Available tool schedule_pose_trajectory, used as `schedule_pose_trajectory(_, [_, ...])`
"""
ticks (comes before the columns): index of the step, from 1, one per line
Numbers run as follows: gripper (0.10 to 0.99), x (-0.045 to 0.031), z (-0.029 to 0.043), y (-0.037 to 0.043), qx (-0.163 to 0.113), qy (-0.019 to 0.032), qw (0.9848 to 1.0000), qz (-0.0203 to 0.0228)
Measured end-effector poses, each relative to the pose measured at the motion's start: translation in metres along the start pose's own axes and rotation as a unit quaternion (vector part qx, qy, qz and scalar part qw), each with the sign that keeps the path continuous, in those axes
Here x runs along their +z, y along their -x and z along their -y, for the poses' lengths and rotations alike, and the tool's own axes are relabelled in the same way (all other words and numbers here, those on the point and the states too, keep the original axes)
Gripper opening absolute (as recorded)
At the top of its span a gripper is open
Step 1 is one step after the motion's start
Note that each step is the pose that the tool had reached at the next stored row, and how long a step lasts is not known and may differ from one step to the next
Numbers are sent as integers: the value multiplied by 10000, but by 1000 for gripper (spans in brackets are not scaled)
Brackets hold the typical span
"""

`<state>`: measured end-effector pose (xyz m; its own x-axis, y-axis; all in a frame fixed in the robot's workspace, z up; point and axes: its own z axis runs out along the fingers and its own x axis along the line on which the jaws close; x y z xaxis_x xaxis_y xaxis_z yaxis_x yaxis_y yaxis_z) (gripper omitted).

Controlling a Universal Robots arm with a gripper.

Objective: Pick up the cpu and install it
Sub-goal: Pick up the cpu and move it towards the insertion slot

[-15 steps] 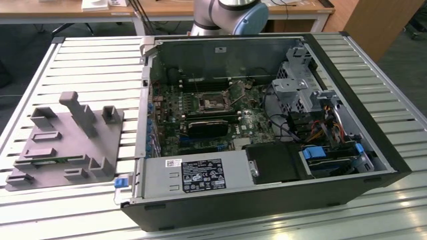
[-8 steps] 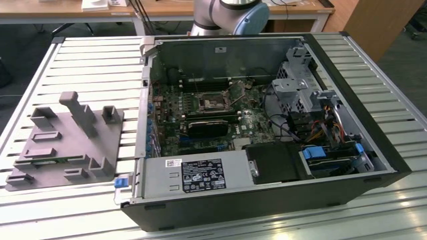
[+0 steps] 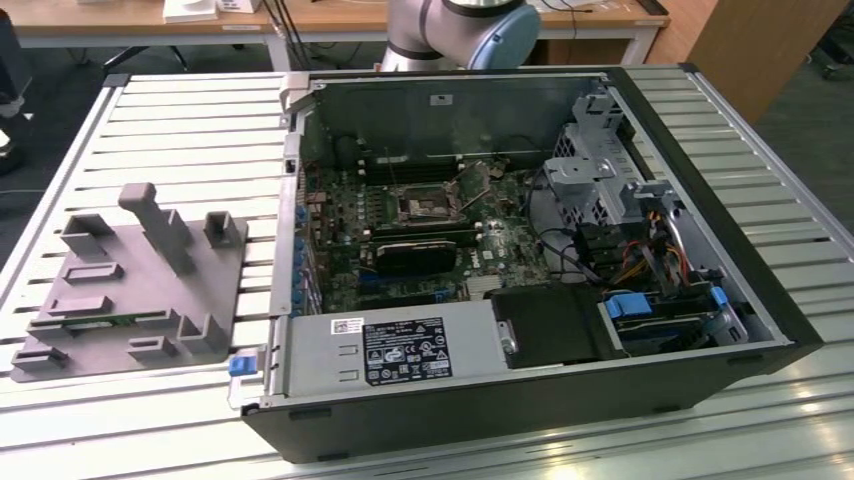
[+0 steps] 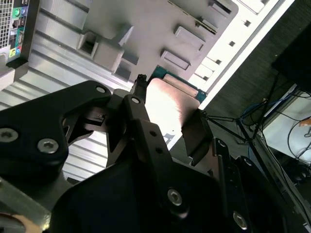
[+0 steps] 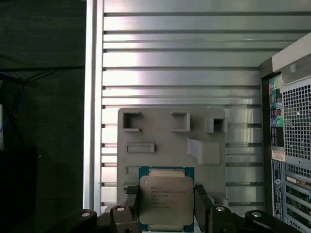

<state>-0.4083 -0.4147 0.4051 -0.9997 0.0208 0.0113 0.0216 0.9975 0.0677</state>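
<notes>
Black fingers (image 5: 131, 203) of the gripper (image 5: 165, 193) are pressing against two opposite edges of the cpu (image 5: 166, 200), one on each side. The jaws are standing only as far apart as the chip is wide and are gripping it between them. In the first wrist view the cpu is facing the camera with its silver-grey top plate and a thin green rim around it. It is hanging in front of the grey fixture (image 5: 172, 141) and covering part of that fixture's near edge. In the second wrist view the chip is showing its broad metal face at a slant between the dark finger links, with the fixture's recesses lying beyond it. The fixture is resting on the slatted metal table (image 3: 174, 130), with its upright posts sticking up. An open computer case (image 3: 694, 180) is lying just beside the fixture, on the exterior view's right of it, and is exposing its motherboard (image 3: 350, 215). A square black socket frame (image 3: 430, 205) is sitting on that board, well apart from the fixture. Beyond the case, the arm's base (image 3: 461, 30) is rising out of the exterior view
</notes>
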Motion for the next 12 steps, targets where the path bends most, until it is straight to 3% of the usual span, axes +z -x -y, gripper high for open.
schedule_pose_trajectory(12, [541,4,-4,206,0,1,10000,0])
